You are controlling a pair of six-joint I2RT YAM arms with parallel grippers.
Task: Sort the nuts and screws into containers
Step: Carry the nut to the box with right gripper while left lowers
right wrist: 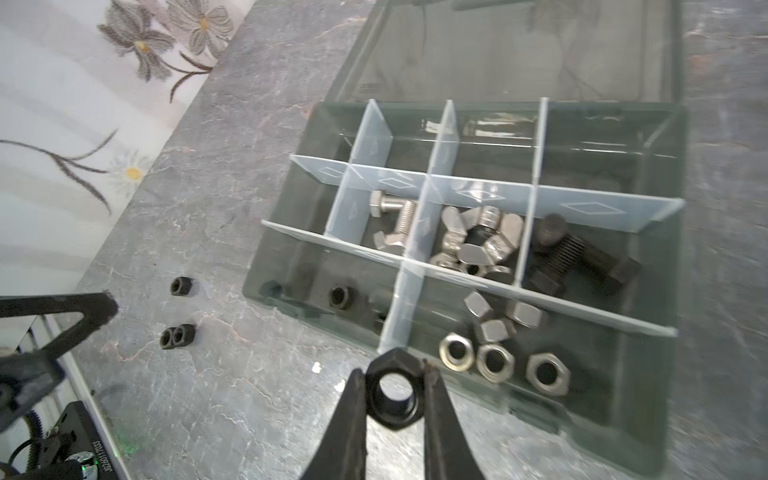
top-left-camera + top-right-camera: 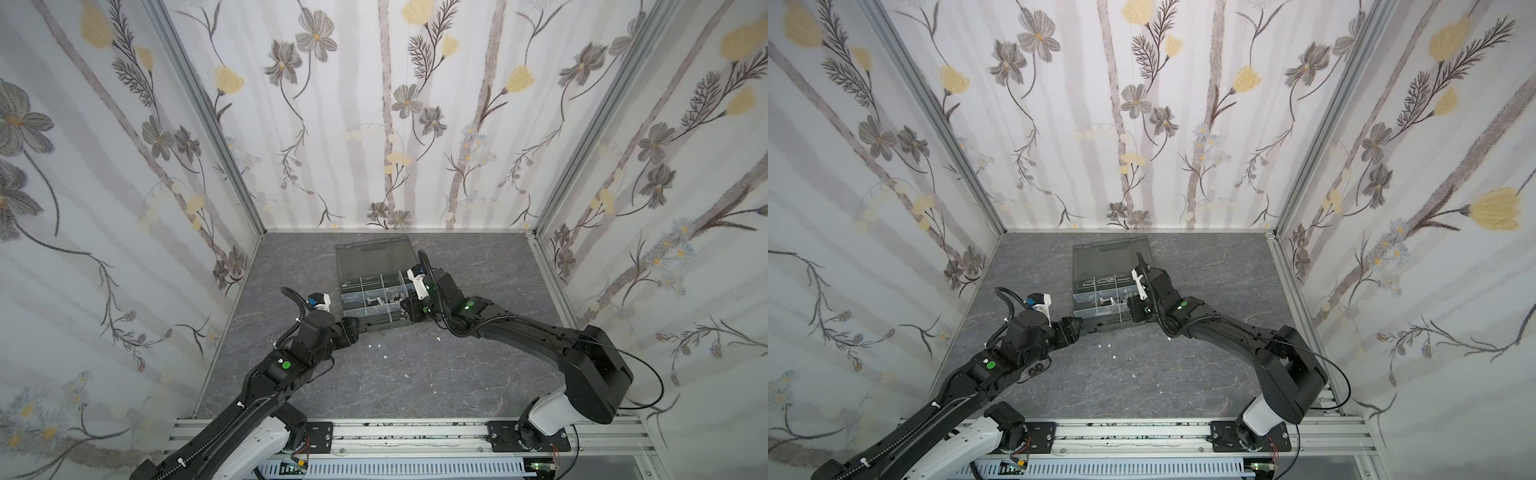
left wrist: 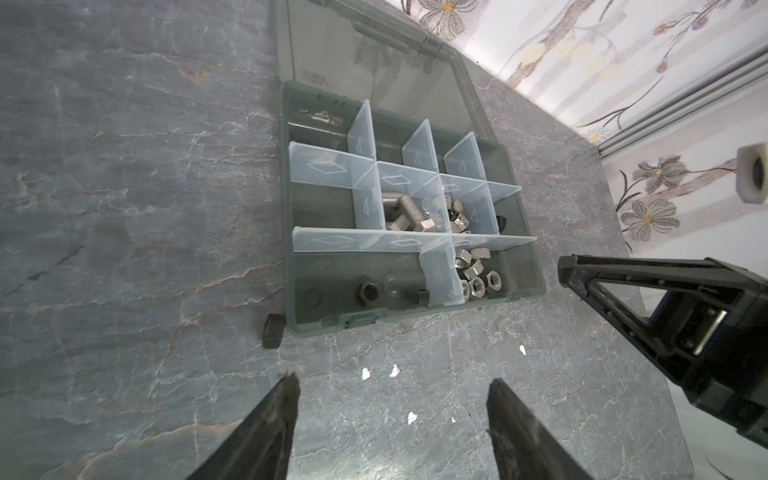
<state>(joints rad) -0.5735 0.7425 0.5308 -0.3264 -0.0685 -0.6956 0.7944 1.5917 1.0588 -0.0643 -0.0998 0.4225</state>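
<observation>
Black nut (image 1: 392, 395) sits pinched between the fingers of the right claw (image 1: 393, 370), which is clenched on it close by the near wall of the organizer box (image 1: 623, 432). The left claw (image 3: 392, 384) hangs released and empty above the grey worktop (image 3: 124, 208), short of the box, with white flecks (image 3: 365, 372) scattered on the surface ahead of it. Loose black nuts (image 1: 180, 286) lie on the worktop near the box's corner. Inside, the nearest row holds black nuts (image 1: 338, 296) in one cell and silver nuts (image 1: 494, 361) in the neighbouring cell. The middle row keeps silver screws (image 1: 395, 224), silver wing nuts (image 1: 478, 245) and black screws (image 1: 582, 262) in three separate cells side by side. Behind them the smoky lid (image 1: 519, 54) lies open on the worktop.
</observation>
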